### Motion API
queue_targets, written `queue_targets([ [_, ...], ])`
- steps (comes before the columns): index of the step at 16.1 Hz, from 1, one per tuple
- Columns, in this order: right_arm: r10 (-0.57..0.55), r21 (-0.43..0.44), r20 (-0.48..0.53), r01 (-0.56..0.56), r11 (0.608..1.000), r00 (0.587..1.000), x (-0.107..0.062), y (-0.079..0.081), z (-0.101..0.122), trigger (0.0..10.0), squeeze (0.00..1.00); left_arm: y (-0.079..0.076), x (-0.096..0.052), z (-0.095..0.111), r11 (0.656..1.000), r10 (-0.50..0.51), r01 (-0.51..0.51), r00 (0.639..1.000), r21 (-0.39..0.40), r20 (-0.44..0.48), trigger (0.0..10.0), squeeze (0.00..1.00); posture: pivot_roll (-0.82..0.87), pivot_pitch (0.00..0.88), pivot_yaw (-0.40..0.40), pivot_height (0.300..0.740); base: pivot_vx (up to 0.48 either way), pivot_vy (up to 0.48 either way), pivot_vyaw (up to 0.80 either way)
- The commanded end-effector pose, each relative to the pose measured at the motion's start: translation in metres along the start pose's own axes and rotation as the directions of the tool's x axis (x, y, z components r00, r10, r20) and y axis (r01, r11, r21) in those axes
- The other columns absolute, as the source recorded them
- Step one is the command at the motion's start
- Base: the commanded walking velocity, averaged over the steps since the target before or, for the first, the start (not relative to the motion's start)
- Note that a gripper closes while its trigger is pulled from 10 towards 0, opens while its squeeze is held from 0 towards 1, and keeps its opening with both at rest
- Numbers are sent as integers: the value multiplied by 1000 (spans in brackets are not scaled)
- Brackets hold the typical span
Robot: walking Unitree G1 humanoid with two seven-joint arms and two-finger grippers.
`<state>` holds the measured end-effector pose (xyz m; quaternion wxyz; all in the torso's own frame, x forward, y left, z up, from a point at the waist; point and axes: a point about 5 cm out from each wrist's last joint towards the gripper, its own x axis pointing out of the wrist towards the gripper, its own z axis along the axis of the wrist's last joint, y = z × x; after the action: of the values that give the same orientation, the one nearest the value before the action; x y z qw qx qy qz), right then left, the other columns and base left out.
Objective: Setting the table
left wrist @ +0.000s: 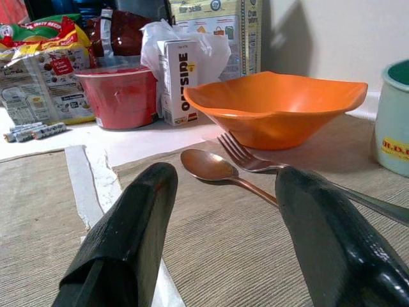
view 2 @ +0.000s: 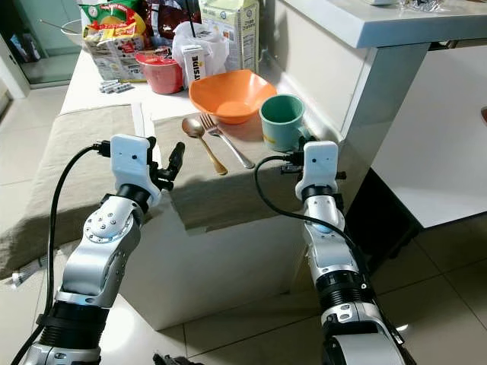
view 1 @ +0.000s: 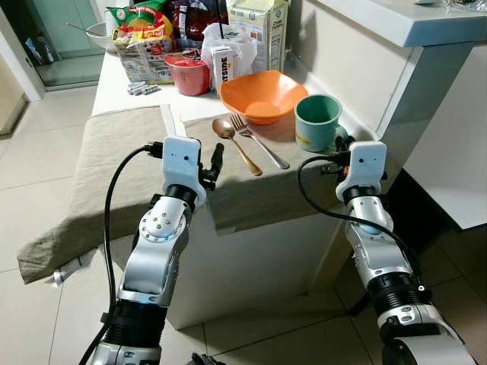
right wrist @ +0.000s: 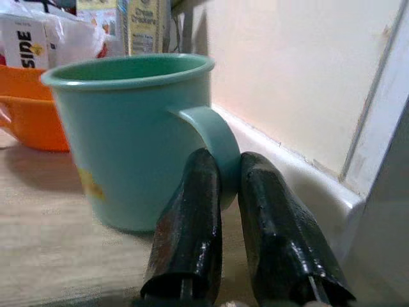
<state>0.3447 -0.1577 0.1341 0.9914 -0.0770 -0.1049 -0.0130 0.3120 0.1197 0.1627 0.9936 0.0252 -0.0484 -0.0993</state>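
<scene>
A beige placemat (view 1: 251,186) lies over the table's front edge. On it are an orange bowl (view 1: 262,95), a copper spoon (view 1: 234,144), a silver fork (view 1: 260,142) and a teal mug (view 1: 317,120) at the right. My left gripper (left wrist: 220,179) is open. It hovers low over the mat's near left part, pointing at the spoon and bowl with nothing between its fingers. My right gripper (right wrist: 228,160) is shut on the mug's handle (right wrist: 214,131), which faces it.
Behind the bowl stand a red cup (view 1: 190,74), a small white box (view 1: 221,67), a pack of cream crackers and snack bags (view 1: 141,46). A second beige cloth (view 1: 106,152) drapes over the table's left side. A white wall and counter (view 1: 426,34) rise close by on the right.
</scene>
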Motion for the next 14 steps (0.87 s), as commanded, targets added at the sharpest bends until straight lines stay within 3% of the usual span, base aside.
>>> queue_targets([
  [1, 17, -24, 79, -16, 1000, 997, 2, 2, 14, 0, 0, -2, 3, 6, 1000, -12, 11, 1000, 7, 19, 10000, 0, -54, 0, 78, 740, 0, 0, 0],
  [3, 76, -82, 240, -58, 995, 968, 5, 12, 43, 0, 0, -4, 2, 7, 1000, -26, 25, 999, 15, 31, 10000, 0, -56, 0, 79, 740, 0, 0, 0],
  [5, 108, -114, 339, -73, 991, 934, 7, 17, 65, 0, 0, -5, 2, 8, 999, -32, 31, 999, 17, 40, 10000, 0, -57, 0, 77, 740, 0, 0, 0],
  [11, 71, -105, 423, -29, 994, 903, 16, 8, 92, 0, 0, -7, 2, 10, 999, -42, 41, 997, 16, 58, 10000, 0, -58, 0, 74, 740, 0, 0, 0],
  [14, 61, -97, 416, -22, 995, 907, 19, 6, 92, 0, 0, -8, 1, 11, 999, -50, 49, 997, 16, 67, 10000, 0, -56, 0, 72, 740, 0, 0, 0],
])
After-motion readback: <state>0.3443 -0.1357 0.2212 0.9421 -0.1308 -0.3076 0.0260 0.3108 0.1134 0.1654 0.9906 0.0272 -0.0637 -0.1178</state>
